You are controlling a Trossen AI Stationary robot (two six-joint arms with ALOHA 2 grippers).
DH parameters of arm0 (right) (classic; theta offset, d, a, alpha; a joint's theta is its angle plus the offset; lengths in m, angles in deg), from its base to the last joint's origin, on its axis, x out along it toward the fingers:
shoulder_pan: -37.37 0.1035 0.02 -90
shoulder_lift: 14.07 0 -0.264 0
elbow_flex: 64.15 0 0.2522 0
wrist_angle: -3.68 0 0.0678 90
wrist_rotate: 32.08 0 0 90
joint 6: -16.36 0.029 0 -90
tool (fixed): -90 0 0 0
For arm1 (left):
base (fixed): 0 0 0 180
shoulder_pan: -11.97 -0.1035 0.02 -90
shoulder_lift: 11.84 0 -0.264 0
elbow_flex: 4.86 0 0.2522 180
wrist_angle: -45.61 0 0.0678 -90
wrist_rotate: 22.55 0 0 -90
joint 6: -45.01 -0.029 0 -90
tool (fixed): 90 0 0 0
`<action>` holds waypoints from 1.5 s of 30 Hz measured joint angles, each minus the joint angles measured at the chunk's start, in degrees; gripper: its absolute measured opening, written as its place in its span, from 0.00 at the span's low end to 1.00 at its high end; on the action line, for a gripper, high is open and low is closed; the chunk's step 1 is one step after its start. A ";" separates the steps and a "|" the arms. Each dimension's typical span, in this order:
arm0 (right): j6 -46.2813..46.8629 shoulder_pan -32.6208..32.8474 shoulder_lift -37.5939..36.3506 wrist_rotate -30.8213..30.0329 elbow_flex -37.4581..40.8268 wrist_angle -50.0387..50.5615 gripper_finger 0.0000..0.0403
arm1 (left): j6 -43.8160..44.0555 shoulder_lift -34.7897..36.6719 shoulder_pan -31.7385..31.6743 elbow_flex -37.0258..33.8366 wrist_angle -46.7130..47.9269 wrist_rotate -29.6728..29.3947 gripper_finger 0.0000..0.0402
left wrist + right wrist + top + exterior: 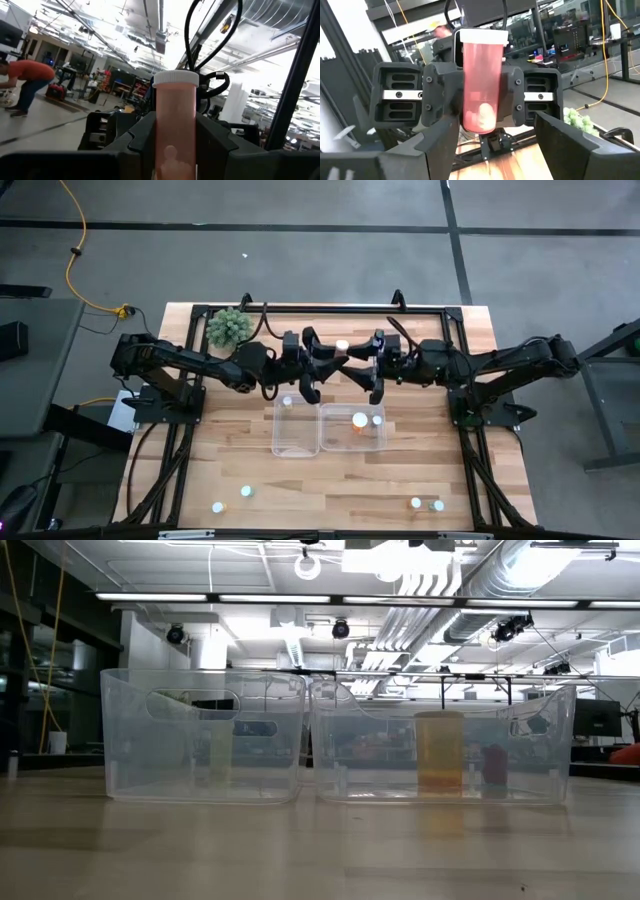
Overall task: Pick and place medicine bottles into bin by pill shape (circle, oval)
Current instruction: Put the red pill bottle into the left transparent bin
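My left gripper (479,107) is clamped on a pinkish-red white-capped medicine bottle (480,80) above the pale wooden plank table (200,470), behind two clear plastic bins (297,430). My right gripper (372,378) faces it, fingers apart. Grey floor surrounds the table; a person in red (27,80) bends in the bright workshop beyond.

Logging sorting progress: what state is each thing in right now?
Held bottle: capped, upright, off the table.
Left end effector: shut on the held bottle.
Right end effector: open, facing the bottle.
Left bin: one bottle inside.
Right bin: two bottles inside.
Loose bottles: four, unsorted on the table.
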 joint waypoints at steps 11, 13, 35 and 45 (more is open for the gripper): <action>1.27 -0.33 0.02 1.09 0.02 -0.53 0.61 | 0.02 -0.23 0.00 0.01 -0.85 0.07 0.25; 1.76 -0.34 0.03 1.20 0.02 -0.49 0.61 | 1.20 -0.53 -0.01 0.03 -0.99 1.16 0.25; 2.50 -0.34 0.64 2.81 0.17 2.06 0.50 | 2.79 -4.30 -0.48 0.23 -4.95 6.96 0.25; 1.67 -0.31 -3.59 2.67 0.07 4.95 0.35 | 1.68 -2.55 -1.51 0.12 -2.85 8.84 0.25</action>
